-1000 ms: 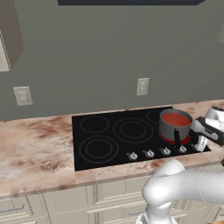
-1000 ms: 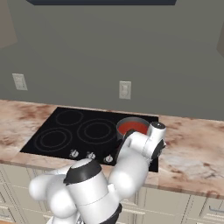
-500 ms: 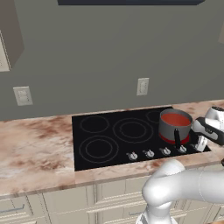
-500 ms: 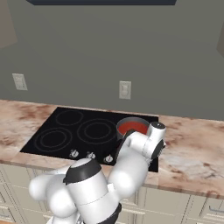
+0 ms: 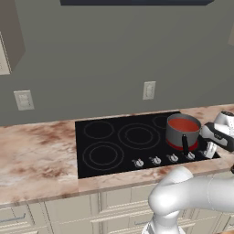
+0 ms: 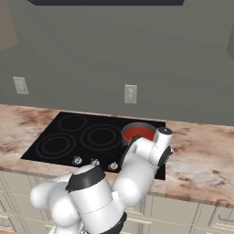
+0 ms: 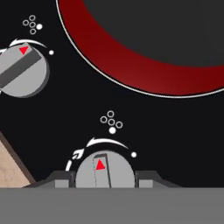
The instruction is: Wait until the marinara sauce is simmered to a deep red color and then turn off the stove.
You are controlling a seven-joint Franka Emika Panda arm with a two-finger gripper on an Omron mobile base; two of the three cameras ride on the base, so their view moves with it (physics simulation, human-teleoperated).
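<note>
With our gripper (image 7: 105, 181) fingers open on either side of the knob (image 7: 105, 168), we risk slipping off while the burner (image 7: 144, 70) glows.

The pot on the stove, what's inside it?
The pot holds smooth red sauce, filling it nearly to the rim. Whatever lies below the sauce's surface is covered. Under the pot, a burner glows red.

Black glass stove (image 5: 114, 153) marked with thin grey concentric rings; silver knobs (image 7: 105, 170) bearing red triangle pointers and white dot symbols. Orange-red marinara sauce (image 5: 183, 124) in a grey metal saucepan (image 5: 176, 135) with black handle; glowing red burner ring (image 7: 131, 65) beneath. Mottled beige-and-brown marble counter (image 5: 36, 160); grey-green wall (image 5: 114, 55) with cream outlets (image 5: 149, 90).
</note>
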